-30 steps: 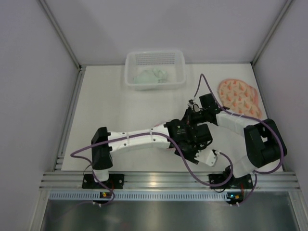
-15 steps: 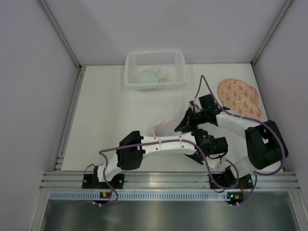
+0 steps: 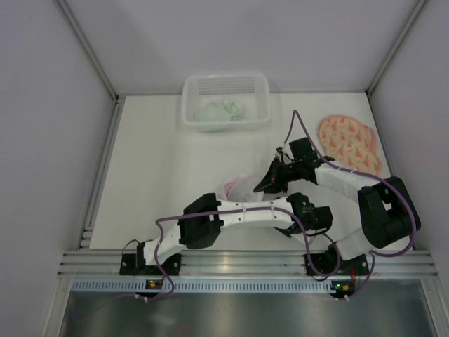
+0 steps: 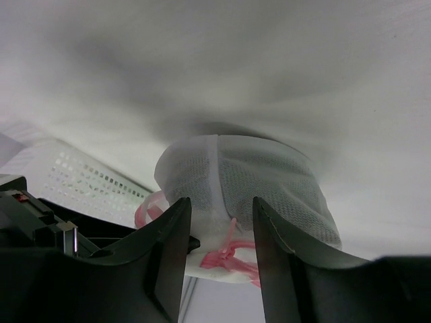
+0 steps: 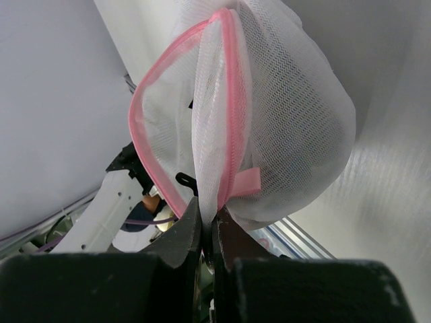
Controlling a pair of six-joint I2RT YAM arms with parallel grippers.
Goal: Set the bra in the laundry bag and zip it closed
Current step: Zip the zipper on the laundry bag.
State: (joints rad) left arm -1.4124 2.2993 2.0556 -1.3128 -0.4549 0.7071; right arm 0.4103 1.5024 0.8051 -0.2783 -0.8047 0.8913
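Note:
The white mesh laundry bag [image 3: 237, 187] with its pink zipper [image 5: 232, 101] hangs at the table's middle. My right gripper [image 5: 207, 219] is shut on the bag's edge beside the zipper and its pink tab [image 5: 248, 182]. My left gripper [image 4: 222, 232] is open just short of the bag [image 4: 249, 182]. A pink zipper cord [image 4: 229, 254] shows in the gap between its fingers, and neither finger touches it. The bra [image 3: 349, 144], peach with a small pattern, lies flat at the right side of the table, apart from both grippers.
A white plastic basket [image 3: 226, 84] with a pale green cloth [image 3: 223, 112] stands at the back centre. My left arm [image 3: 245, 210] stretches across the near table toward my right arm's base. The right arm's elbow [image 3: 386, 210] sits near the right wall.
My left arm has swung its wrist toward the near right, uncovering the bag in the top view. Its jaws have narrowed slightly. The right gripper has kept its hold on the bag.

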